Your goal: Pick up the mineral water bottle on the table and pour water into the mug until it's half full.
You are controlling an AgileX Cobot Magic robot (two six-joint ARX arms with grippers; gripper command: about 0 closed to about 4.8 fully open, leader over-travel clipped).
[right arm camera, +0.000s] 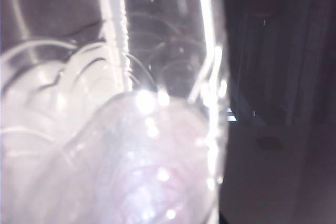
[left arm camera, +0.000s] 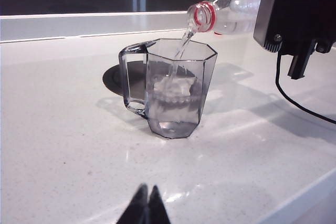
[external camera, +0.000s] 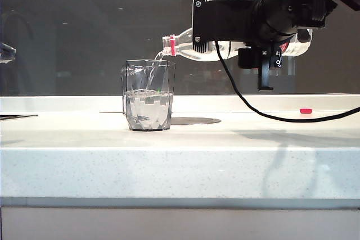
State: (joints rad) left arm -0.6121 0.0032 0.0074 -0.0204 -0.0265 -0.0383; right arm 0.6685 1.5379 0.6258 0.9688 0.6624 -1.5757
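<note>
Left gripper (left arm camera: 146, 203): resting shut, nearest, low over table (left arm camera: 63, 150).
Mug (external camera: 148, 95): standing mid-table, filling to about half.
Bottle (external camera: 194, 49): lying level, pouring; risking overfill.
Right gripper (external camera: 225, 40): clamping bottle above mug.

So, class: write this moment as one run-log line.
phase: pouring | right hand: grips tipped mineral water bottle | mug: about half full | left hand: shut, idle, away from mug
</note>
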